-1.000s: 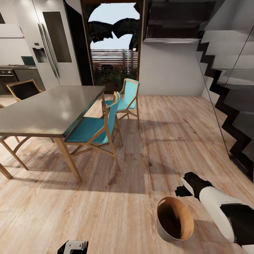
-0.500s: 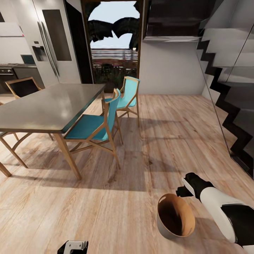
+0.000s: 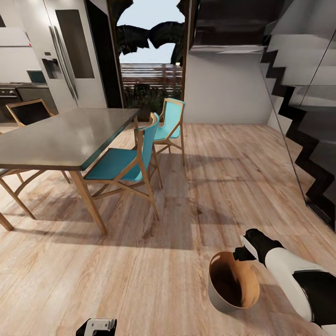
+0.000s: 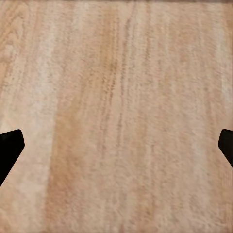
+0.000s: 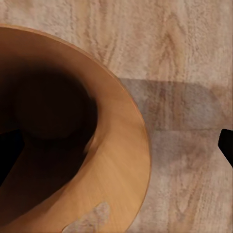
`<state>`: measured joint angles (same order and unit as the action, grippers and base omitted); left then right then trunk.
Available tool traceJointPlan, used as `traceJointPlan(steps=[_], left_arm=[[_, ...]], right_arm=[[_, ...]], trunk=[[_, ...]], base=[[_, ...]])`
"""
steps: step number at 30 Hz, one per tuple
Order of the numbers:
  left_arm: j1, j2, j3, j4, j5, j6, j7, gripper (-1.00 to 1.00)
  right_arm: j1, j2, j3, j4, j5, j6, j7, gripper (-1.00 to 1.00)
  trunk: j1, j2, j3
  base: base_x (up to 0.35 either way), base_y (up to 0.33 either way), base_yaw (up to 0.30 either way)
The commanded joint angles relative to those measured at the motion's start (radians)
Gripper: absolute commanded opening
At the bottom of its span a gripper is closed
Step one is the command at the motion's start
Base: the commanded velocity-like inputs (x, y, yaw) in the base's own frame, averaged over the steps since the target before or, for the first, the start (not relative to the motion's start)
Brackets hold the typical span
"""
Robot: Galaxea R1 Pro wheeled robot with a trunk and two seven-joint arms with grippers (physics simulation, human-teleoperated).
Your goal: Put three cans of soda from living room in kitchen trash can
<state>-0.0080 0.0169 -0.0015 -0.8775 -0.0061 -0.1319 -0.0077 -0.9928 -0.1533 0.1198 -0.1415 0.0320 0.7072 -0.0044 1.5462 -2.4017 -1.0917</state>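
- Head view: a room with a light wood floor (image 3: 186, 261) that runs across most of the frame.
- In the lower right of the frame, the right arm's white and black forearm reaches in; its right gripper (image 3: 243, 252) sits at the rim of the tash can (image 3: 219, 294).
- The tash can is a round tapered bin, pale grey outside and brown inside, standing upright on the floor with its open mouth facing up. Its dark inside shows no cans that can be made out.
- Right wrist view: the tash can (image 5: 121, 160) takes up the left and lower part of the frame, with a pale slot near its rim at the bottom. One dark fingertip lies inside the bin at the left edge and the other outside at the right edge, so the jaws straddle the wall; whether they press on it cannot be told.
- At the bottom edge of the head view, left of centre, a small white and black part of the left arm (image 3: 95, 326) shows.
- Left wrist view: the left gripper (image 4: 116, 145) hangs over bare floor, its two dark fingertips at opposite edges of the frame, spread wide with nothing between them.
- In the left half of the head view stands a grey dining table (image 3: 60, 140) with two teal chairs (image 3: 126, 168) just beside it.
- A steel fridge (image 3: 70, 51) fills the upper left; a dark staircase (image 3: 303, 116) climbs the right edge.
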Motion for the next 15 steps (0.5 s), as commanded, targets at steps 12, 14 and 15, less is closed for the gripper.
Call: traceJointPlan(steps=[12,14,15], left_arm=[[0.0,0.0,0.0,0.0,0.0,0.0,0.0,1.0],[-0.001,0.0,0.0,0.0,0.0,0.0,0.0,1.0],[-0.001,0.0,0.0,0.0,0.0,0.0,0.0,1.0]], right_arm=[[0.005,0.0,0.001,-0.001,0.0,0.0,0.0,1.0],[0.005,0.0,0.001,-0.001,0.0,0.0,0.0,1.0],[0.005,0.0,0.001,-0.001,0.0,0.0,0.0,1.0]], trunk=[[0.046,-0.084,-0.038],[0.054,-0.098,-0.044],[0.054,-0.098,-0.048]], base=[[0.0,0.0,0.0],[0.0,0.0,0.0],[0.0,0.0,0.0]])
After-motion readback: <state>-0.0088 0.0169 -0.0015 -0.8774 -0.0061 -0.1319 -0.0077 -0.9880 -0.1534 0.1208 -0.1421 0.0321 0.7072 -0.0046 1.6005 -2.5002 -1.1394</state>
